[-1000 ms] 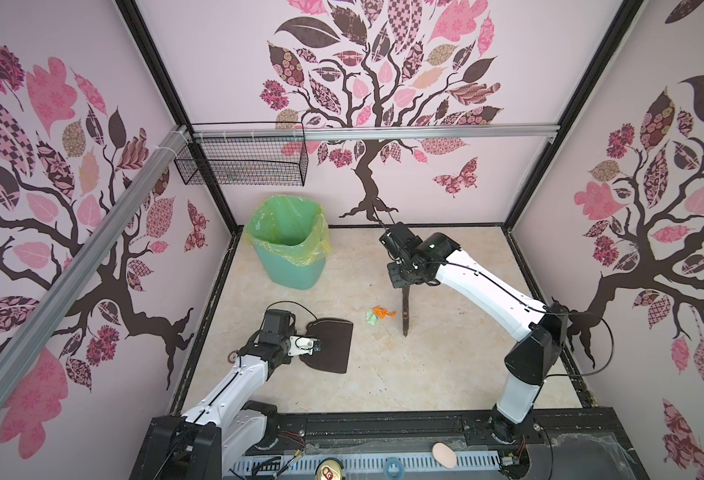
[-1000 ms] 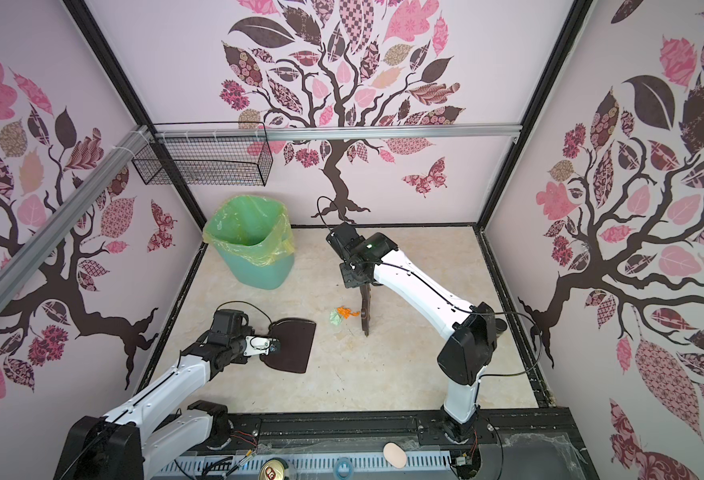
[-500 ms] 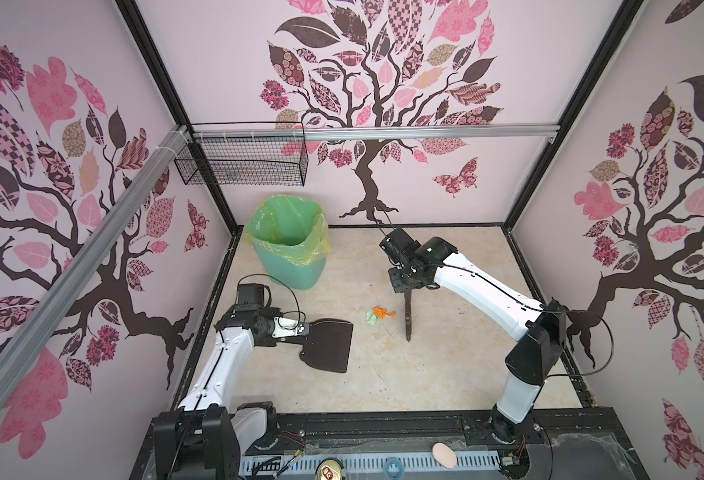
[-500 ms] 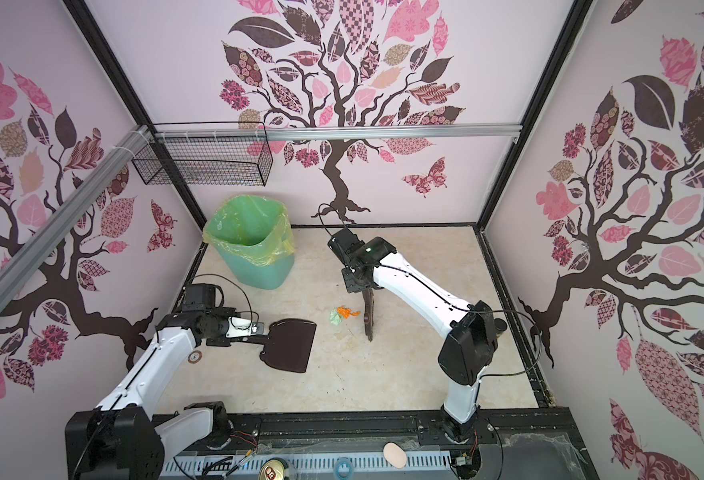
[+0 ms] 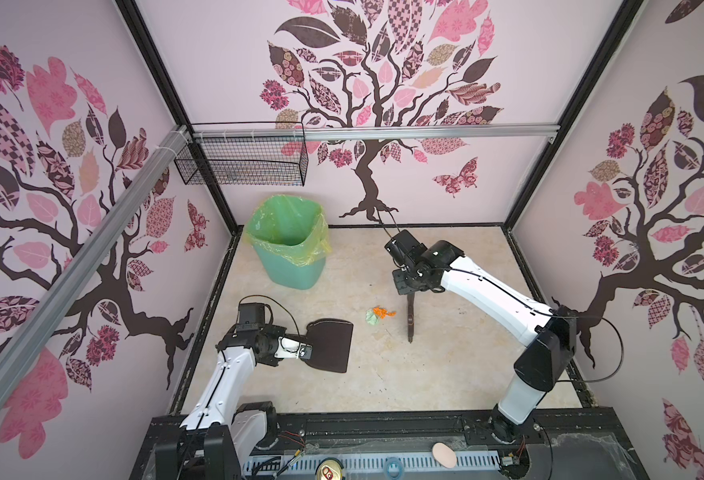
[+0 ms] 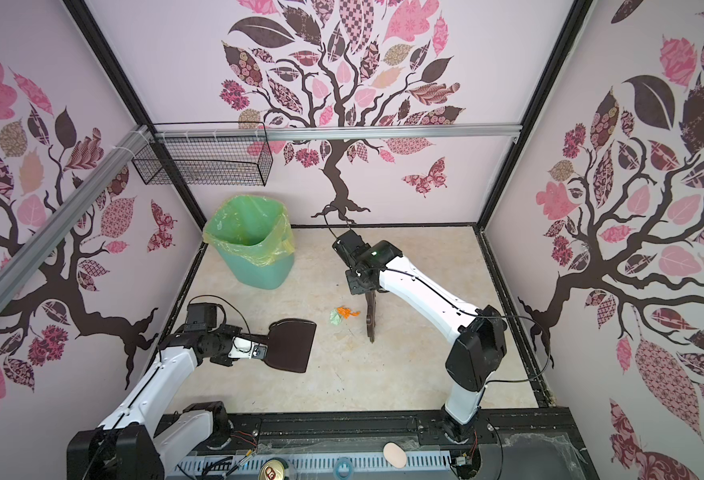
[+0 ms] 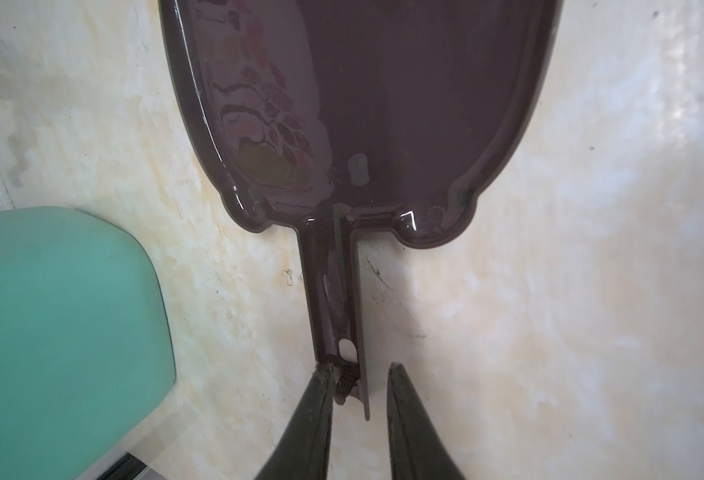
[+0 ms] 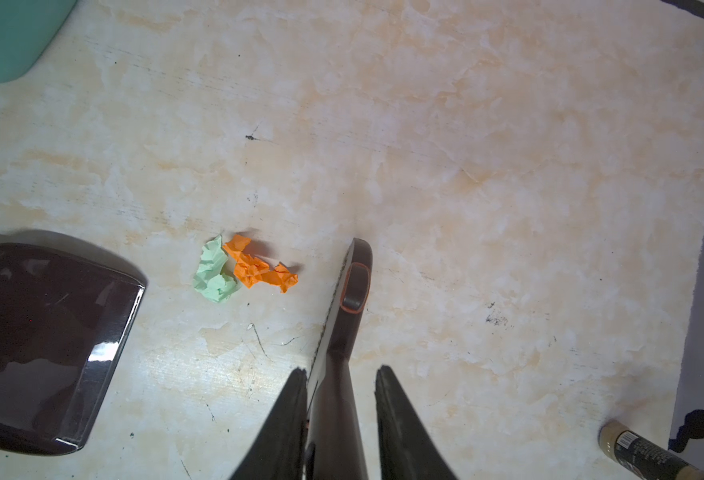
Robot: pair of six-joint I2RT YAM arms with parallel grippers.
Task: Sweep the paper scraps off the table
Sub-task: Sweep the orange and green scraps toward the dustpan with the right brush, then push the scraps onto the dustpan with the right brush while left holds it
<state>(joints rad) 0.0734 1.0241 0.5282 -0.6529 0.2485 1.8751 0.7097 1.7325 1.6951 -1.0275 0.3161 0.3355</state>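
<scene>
The paper scraps point(image 8: 244, 270), a green wad and orange ones, lie bunched on the bench point(image 5: 446, 374) just off the dustpan point(image 5: 329, 345) lip, between it and the brush point(image 8: 348, 316). The right pincer point(image 8: 340, 370) is clamped on the brush handle, beyond the scraps from the dustpan. The left pincer point(image 7: 358, 368) is just above the very end of the dustpan handle, slightly parted, not yet gripping it. Without a hold on it, the dustpan may twist or slide under the brush's push, and the light wads could skip past its lip.
</scene>
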